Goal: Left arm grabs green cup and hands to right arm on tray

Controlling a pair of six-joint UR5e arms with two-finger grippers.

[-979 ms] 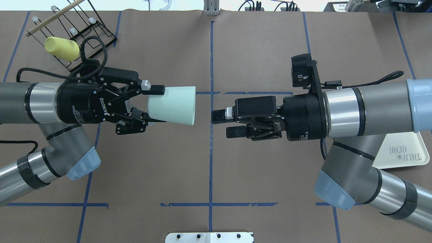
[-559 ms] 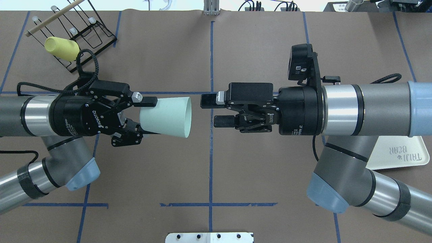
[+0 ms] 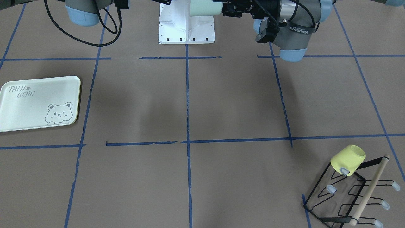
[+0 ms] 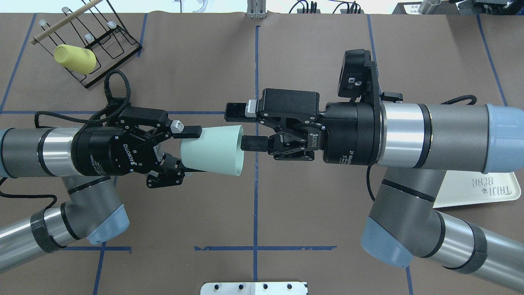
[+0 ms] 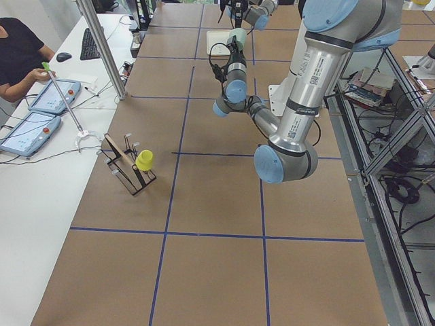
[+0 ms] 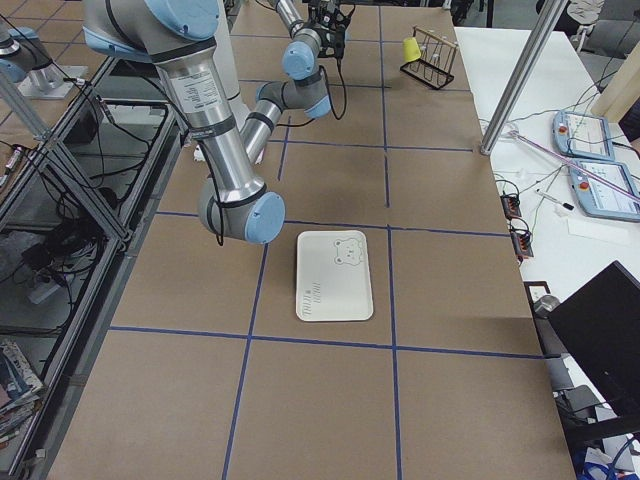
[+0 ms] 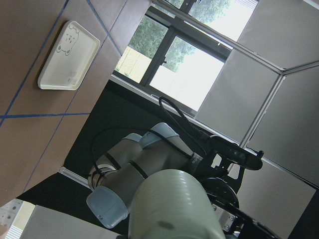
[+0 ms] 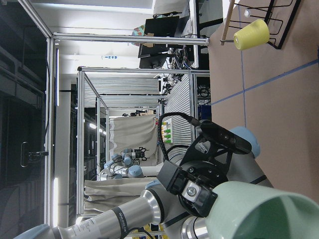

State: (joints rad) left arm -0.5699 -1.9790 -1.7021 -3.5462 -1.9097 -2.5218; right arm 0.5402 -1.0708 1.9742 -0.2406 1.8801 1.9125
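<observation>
Gripping the green cup (image 4: 215, 149) by its narrow base with our left tool (image 4: 190, 148), we are holding it sideways above mid-tabletop (image 4: 311, 213), mouth facing right. Our right tool (image 4: 238, 127) is standing wide at that mouth, one finger outside the rim's far side, the other at the opening. The tray (image 4: 483, 188) is lying well off right.

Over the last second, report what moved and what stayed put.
The right gripper advanced toward the green cup; its open fingers now appear to bracket the rim, not yet closed. The left gripper, shut on the green cup, drifted slightly toward the robot's base. Nothing was let go. The yellow cup on the rack and the tray stayed put.
</observation>
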